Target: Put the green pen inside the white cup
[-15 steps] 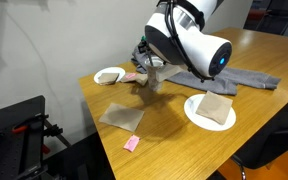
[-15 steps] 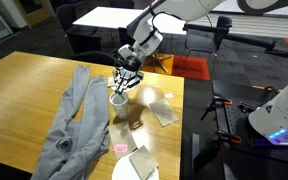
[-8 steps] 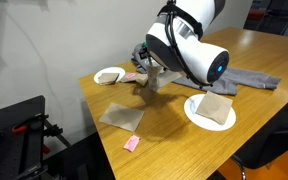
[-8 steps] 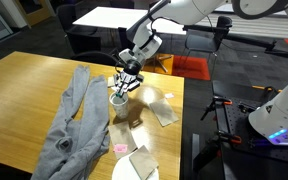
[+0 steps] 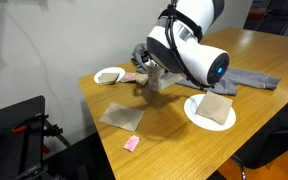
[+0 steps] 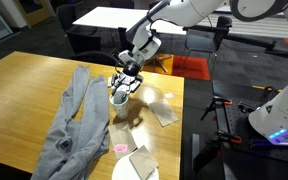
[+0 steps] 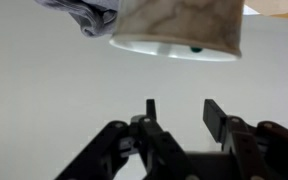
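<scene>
The white cup stands upright on the wooden table beside the grey cloth. In the wrist view the cup fills the top of the picture, and a small green speck shows at its rim, likely the green pen's tip. The rest of the pen is hidden. My gripper hangs just above the cup, fingers pointing almost sideways. In the wrist view my gripper is open with nothing between the fingers. In an exterior view the arm covers part of the cup, and the gripper is partly hidden.
A grey cloth lies along the table next to the cup. A shallow white bowl, a white plate with a brown napkin, a loose brown napkin and a small pink block lie near the table's edge.
The arm has shifted only slightly. The gripper stays over the cup.
</scene>
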Tool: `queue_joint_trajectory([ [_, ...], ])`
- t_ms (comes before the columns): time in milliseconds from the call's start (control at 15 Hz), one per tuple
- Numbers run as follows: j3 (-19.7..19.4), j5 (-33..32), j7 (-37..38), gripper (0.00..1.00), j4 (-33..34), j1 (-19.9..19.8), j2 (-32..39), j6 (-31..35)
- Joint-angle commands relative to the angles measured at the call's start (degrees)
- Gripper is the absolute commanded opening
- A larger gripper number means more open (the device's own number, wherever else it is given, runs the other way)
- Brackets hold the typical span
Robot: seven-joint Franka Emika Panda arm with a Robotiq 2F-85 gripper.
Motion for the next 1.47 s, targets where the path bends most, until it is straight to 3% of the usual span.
queue_joint_trajectory([
  [0, -0.69, 1.23, -0.28, 0.84, 1.2, 1.39, -0.06, 1.26],
  [133, -0.55, 1.17, -0.11, 0.98, 0.68, 1.58, -1.22, 0.93],
  [200, -0.49, 1.37, -0.03, 1.0, 0.44, 1.68, -1.74, 1.02],
  [867, -1.14, 0.67, 1.51, 1.0, -6.67, 1.6, -14.35, -1.7],
  [1400, -2.0, 0.57, 8.2, 1.0, -9.7, 2.4, -23.98, -3.48],
])
